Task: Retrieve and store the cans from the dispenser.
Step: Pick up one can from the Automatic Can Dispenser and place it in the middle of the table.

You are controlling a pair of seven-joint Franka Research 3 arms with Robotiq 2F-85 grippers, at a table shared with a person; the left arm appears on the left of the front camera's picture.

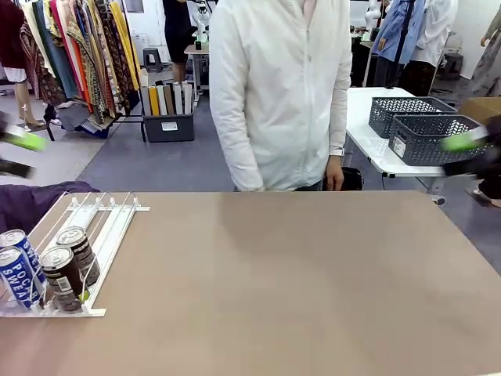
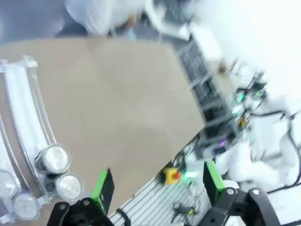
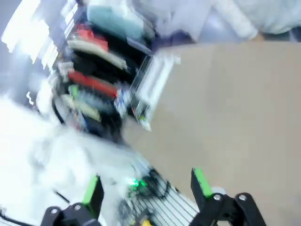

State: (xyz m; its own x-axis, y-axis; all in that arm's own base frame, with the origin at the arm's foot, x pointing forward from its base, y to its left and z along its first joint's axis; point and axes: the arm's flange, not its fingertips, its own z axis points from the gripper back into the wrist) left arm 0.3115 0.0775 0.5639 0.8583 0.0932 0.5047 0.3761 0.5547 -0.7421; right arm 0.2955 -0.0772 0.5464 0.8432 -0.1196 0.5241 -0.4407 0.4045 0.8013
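The white railed dispenser (image 1: 102, 227) lies at the table's near left. At its low end stand two blue cans (image 1: 17, 274) and two dark cans (image 1: 64, 278) with silver tops. My left gripper (image 1: 19, 155) hovers blurred at the left edge, above and behind the dispenser, with nothing in it. In its wrist view the left gripper (image 2: 157, 181) is open, and the can tops (image 2: 55, 158) and dispenser rails (image 2: 23, 103) show at lower left. High at the right edge my right gripper (image 1: 463, 154) is open and holds nothing. Its wrist view shows the right gripper (image 3: 146, 186) open, with the blurred dispenser (image 3: 153, 80) far off.
A person in a white jacket (image 1: 282, 94) stands at the far edge, hands down. Two dark grey lattice baskets (image 1: 427, 137) sit on a white side table at the back right. A purple cloth (image 1: 31, 204) lies behind the dispenser. The brown tabletop (image 1: 297, 282) stretches bare.
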